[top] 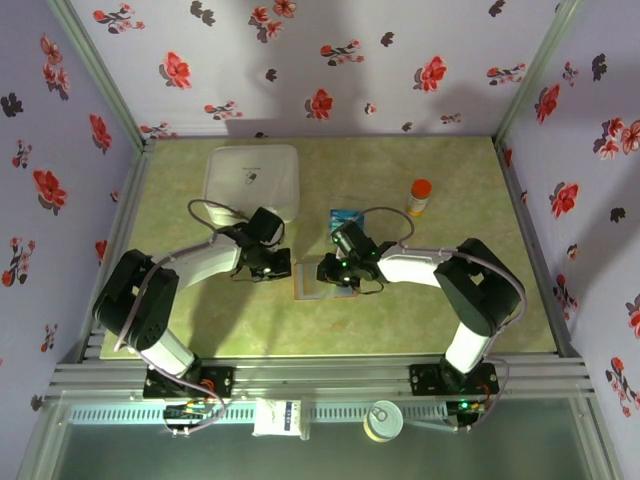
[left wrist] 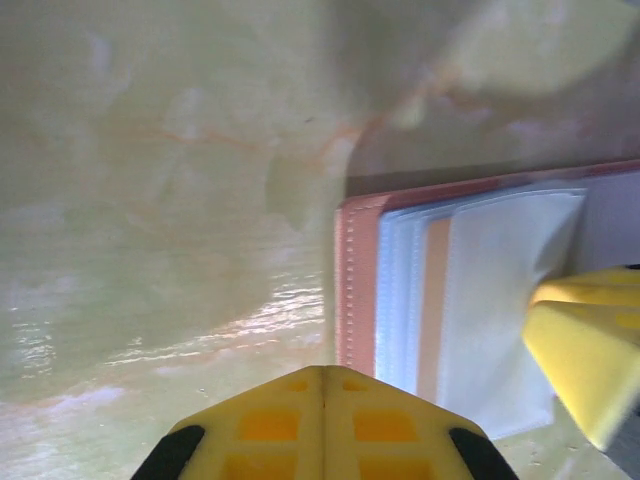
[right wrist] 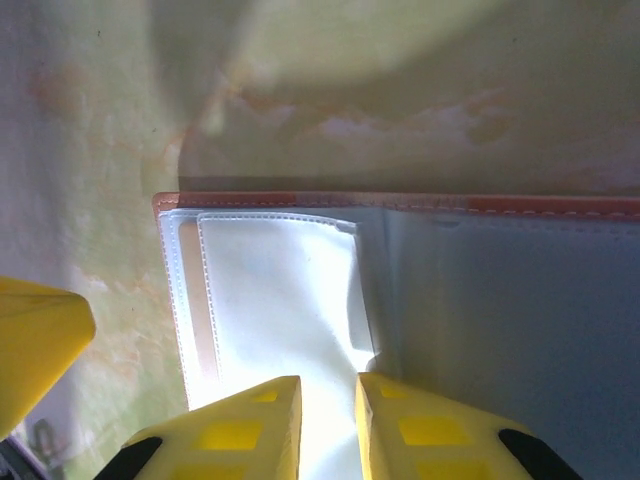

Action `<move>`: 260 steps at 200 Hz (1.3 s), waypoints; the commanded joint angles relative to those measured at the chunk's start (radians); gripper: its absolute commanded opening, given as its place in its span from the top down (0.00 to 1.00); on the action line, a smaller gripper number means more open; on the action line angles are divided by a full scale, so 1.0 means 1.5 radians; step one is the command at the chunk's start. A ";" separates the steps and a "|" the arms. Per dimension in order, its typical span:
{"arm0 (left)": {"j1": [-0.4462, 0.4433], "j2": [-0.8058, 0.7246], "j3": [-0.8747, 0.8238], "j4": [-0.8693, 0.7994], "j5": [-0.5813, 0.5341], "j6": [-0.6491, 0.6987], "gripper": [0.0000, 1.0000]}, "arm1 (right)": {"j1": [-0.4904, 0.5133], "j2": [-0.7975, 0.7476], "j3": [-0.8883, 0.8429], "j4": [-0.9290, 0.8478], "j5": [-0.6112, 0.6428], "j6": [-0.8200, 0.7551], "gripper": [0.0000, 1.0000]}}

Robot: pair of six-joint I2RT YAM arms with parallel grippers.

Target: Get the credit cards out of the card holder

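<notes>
The card holder (top: pixel 308 285) lies open on the table between my two grippers, its reddish-brown edge (left wrist: pixel 355 290) framing pale pockets (right wrist: pixel 280 300). An orange band (left wrist: pixel 433 300) shows through one pocket. One teal credit card (top: pixel 347 218) lies flat on the table just behind the right gripper. The left gripper (left wrist: pixel 322 372) is shut with nothing in it, its tip at the holder's left edge. Over the pale pocket, the right gripper (right wrist: pixel 328 385) has its fingers a narrow gap apart, beside a lifted pocket corner (right wrist: pixel 365 345). That gripper's finger (left wrist: pixel 590 345) rests on the holder.
A white square box (top: pixel 252 178) stands at the back left, close behind the left arm. An orange-capped bottle (top: pixel 419 197) stands at the back right. Flowered walls close the table on three sides.
</notes>
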State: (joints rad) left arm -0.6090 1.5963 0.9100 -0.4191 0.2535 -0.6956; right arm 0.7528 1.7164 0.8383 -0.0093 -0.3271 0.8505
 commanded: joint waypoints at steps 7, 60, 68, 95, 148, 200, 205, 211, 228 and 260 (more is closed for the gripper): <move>-0.011 -0.017 0.014 0.002 0.020 -0.030 0.96 | -0.015 -0.016 -0.042 0.074 -0.035 0.027 0.77; -0.029 -0.004 0.007 0.075 0.066 -0.090 0.85 | -0.035 -0.009 -0.084 0.154 -0.072 0.048 0.77; -0.034 0.001 0.008 0.085 0.069 -0.096 0.83 | -0.037 -0.007 -0.089 0.165 -0.077 0.051 0.77; -0.047 0.030 0.017 0.096 0.068 -0.103 0.77 | -0.043 0.007 -0.102 0.205 -0.098 0.066 0.77; -0.050 0.064 0.016 0.102 0.060 -0.101 0.73 | -0.054 0.023 -0.127 0.279 -0.133 0.099 0.78; -0.052 0.078 0.006 0.137 0.071 -0.114 0.79 | -0.057 0.029 -0.136 0.284 -0.140 0.101 0.78; -0.052 0.078 0.005 0.141 0.075 -0.115 0.80 | -0.057 0.028 -0.137 0.285 -0.140 0.102 0.78; -0.052 0.079 0.005 0.145 0.077 -0.118 0.81 | -0.056 0.027 -0.138 0.285 -0.140 0.103 0.78; -0.052 0.079 0.006 0.146 0.079 -0.119 0.82 | -0.056 0.022 -0.137 0.283 -0.143 0.104 0.78; -0.052 0.069 0.012 0.146 0.084 -0.118 0.83 | -0.056 -0.021 -0.136 0.285 -0.147 0.108 0.76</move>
State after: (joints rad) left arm -0.6811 1.7027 0.9207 -0.2153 0.3588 -0.8597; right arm 0.6735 1.7340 0.6514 0.4225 -0.5297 0.9974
